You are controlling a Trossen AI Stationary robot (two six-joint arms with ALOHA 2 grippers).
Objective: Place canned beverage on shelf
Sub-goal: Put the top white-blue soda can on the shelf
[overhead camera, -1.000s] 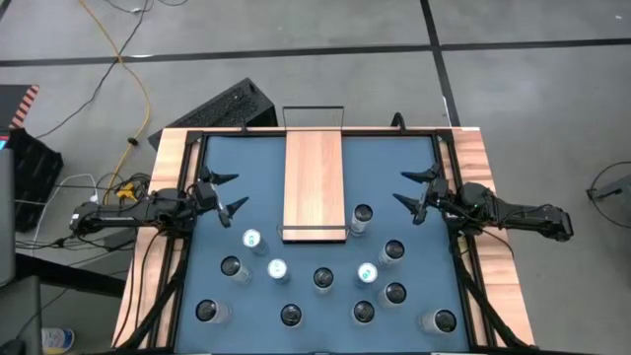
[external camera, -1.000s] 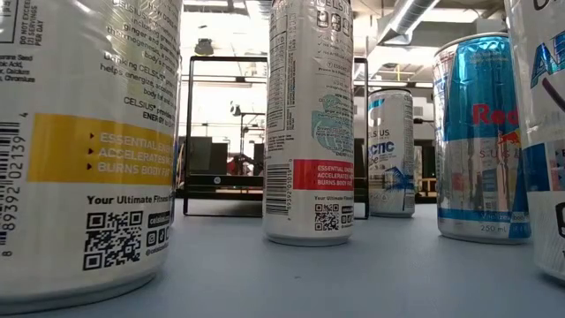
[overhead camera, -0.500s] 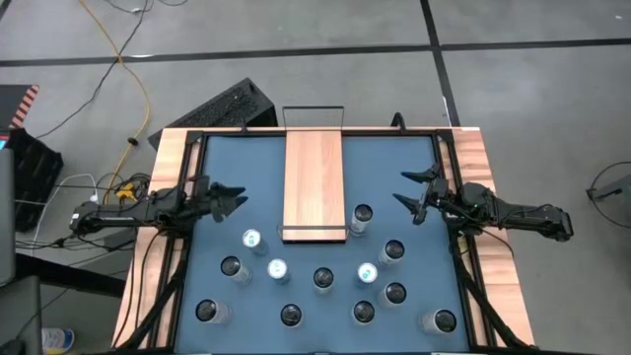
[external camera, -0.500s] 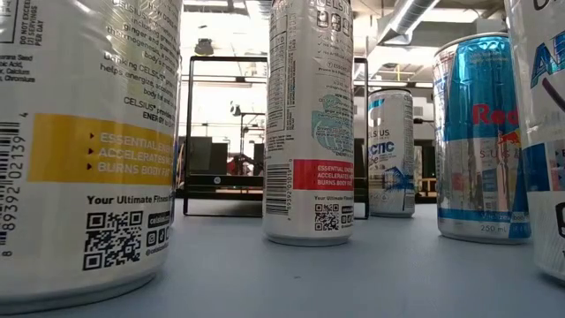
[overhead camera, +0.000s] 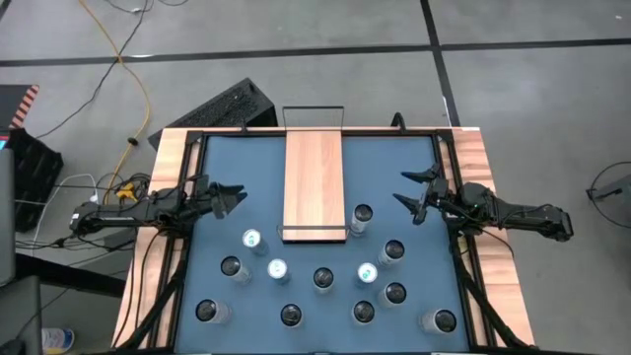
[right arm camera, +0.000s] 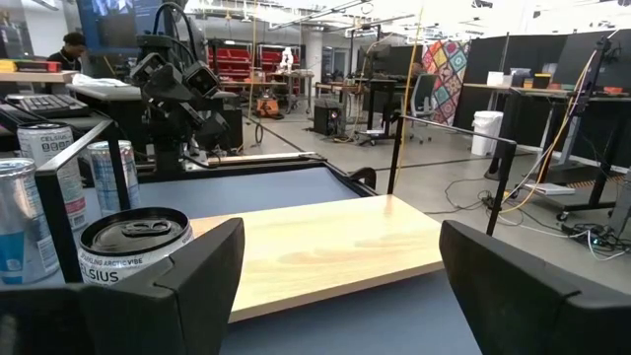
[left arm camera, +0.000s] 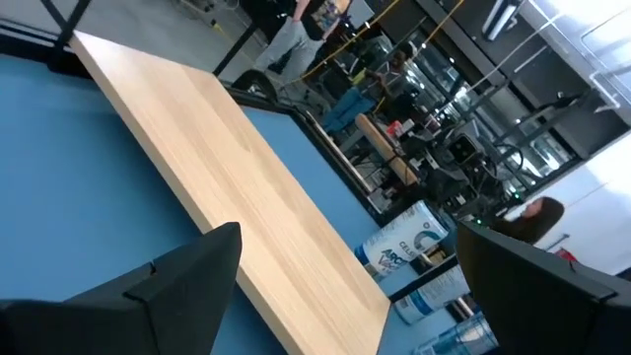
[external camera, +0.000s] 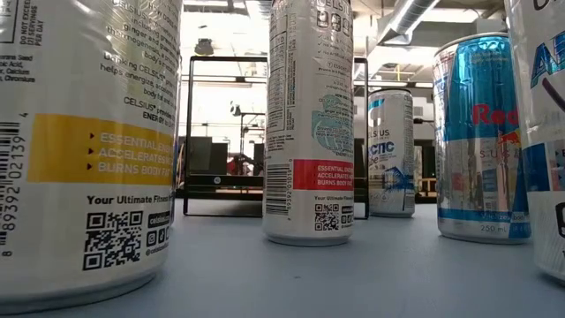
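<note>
My left gripper hangs wide open and empty; the long light-wood shelf lies bare mid-table; my right gripper gapes empty too. Nothing picked: next, I'd say, reach the black-topped can beside the shelf's corner.

The shelf is a long, narrow light-wood board with thin black rails at its short ends, lying flat along the middle of the blue worktop, its top bare. Twelve cans stand upright on the worktop, most beyond its near end. One can stands just beside the shelf's near right corner.
</note>
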